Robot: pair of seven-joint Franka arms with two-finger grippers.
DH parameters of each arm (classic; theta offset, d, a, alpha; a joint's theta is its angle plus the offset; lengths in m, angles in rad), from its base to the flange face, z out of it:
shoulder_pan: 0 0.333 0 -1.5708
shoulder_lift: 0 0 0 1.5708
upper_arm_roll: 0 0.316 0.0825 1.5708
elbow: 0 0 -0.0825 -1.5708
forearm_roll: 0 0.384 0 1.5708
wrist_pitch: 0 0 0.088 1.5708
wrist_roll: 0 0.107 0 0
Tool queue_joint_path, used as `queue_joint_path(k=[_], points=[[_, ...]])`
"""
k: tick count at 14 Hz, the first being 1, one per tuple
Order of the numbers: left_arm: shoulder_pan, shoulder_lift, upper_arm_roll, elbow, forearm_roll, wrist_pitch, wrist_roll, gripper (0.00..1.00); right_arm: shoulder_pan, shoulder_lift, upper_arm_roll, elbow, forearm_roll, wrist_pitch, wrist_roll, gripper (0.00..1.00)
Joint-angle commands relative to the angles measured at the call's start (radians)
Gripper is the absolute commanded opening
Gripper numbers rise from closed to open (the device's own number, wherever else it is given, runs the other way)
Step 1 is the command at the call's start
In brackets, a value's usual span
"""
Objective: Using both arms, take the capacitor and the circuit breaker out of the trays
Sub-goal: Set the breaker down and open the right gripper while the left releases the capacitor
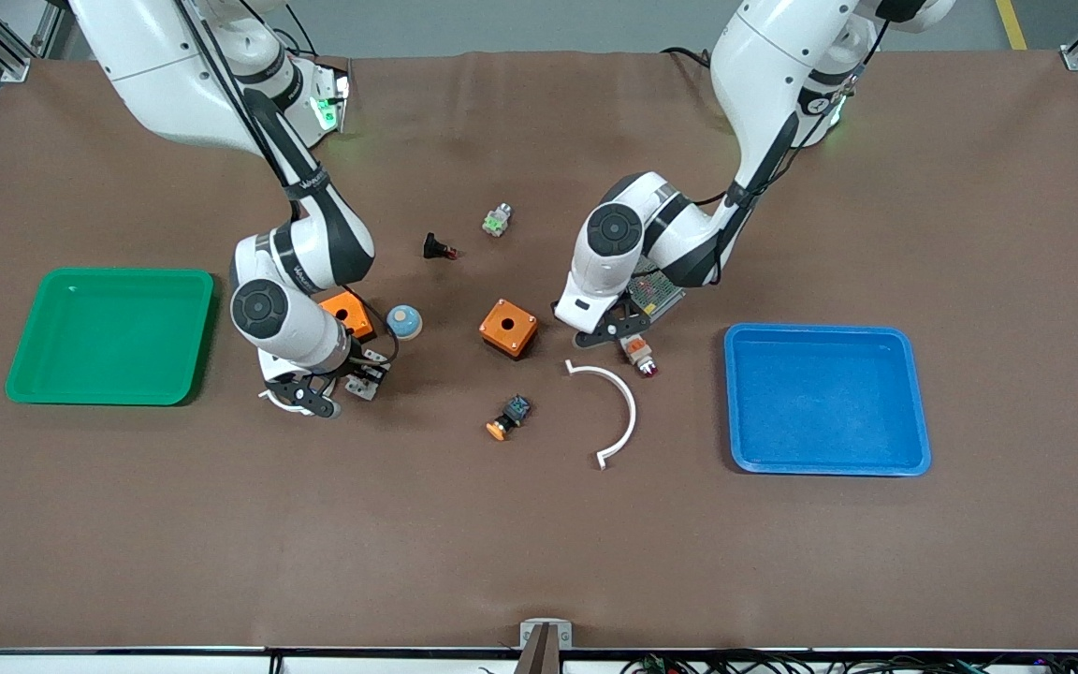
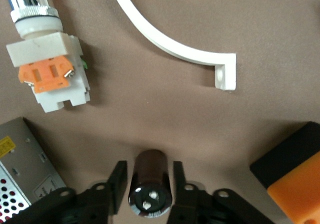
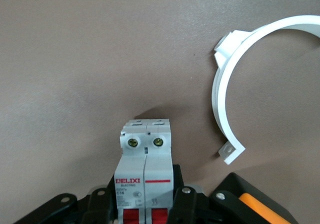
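The capacitor (image 2: 150,184), a stubby black cylinder, lies on the brown mat. My left gripper (image 2: 150,176) is low over it and open, one finger on each side with a small gap. In the front view the left gripper (image 1: 609,335) hides it. The breaker (image 3: 145,174), white-grey with red levers, lies on the mat near an orange box (image 1: 349,312). My right gripper (image 3: 145,199) is shut on its two sides. In the front view the right gripper (image 1: 344,386) is low at the breaker (image 1: 367,377).
A green tray (image 1: 113,273) lies at the right arm's end and a blue tray (image 1: 820,329) at the left arm's end. A lamp part (image 2: 47,68), a white arc (image 2: 170,46), a metal box (image 2: 25,174) and an orange box (image 1: 508,328) surround the left gripper. A white clamp (image 3: 225,88) lies beside the breaker.
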Motion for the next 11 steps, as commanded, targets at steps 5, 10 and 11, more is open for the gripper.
queue_joint_path(k=[5, 10, 11], points=[[0.075, -0.115, 0.070, 0.211, 0.021, -0.254, 0.007, 1.00, -0.052, -0.061, -0.029, 0.047, 0.012, -0.139, -0.007, 0.99], [0.282, -0.242, 0.082, 0.357, 0.112, -0.461, 0.231, 1.00, -0.224, -0.213, -0.026, 0.075, 0.015, -0.391, -0.300, 0.99], [0.325, -0.281, 0.081, 0.359, 0.113, -0.498, 0.307, 1.00, -0.255, -0.250, -0.026, 0.075, 0.015, -0.418, -0.354, 0.99]])
